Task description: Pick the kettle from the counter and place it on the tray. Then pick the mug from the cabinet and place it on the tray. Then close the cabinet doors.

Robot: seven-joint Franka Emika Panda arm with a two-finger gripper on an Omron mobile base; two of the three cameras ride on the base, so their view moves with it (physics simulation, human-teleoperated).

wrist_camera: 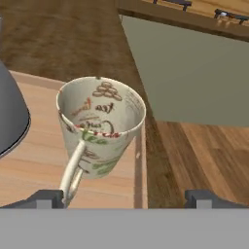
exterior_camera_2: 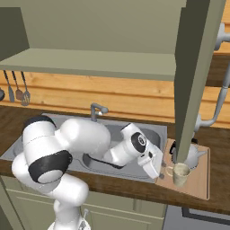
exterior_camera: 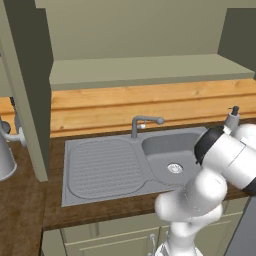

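The cream mug (wrist_camera: 102, 125) with a brownish pattern stands upright on the pale wooden tray (wrist_camera: 29, 168), near its edge. Its handle points toward my left fingertip (wrist_camera: 46, 198). My gripper (wrist_camera: 124, 199) is open, fingers wide apart, just short of the mug and holding nothing. In the right base view the gripper (exterior_camera_2: 161, 170) sits level with the mug (exterior_camera_2: 179, 174) on the tray (exterior_camera_2: 200, 186). The silvery kettle (exterior_camera_2: 192, 155) rests on the tray behind the mug, partly hidden by the open right cabinet door (exterior_camera_2: 197, 76). The left door (exterior_camera: 27, 90) also stands open beside the shelf (exterior_camera: 150, 71).
The grey sink (exterior_camera: 172, 155) and ridged drainer (exterior_camera: 100, 165) lie in the dark wood counter (exterior_camera: 30, 200), with a faucet (exterior_camera: 143, 123). A pump bottle (exterior_camera: 232, 118) stands at the right, a tall cone-shaped metal vessel (exterior_camera: 5, 155) at the left. Utensils (exterior_camera_2: 17, 90) hang on the wall.
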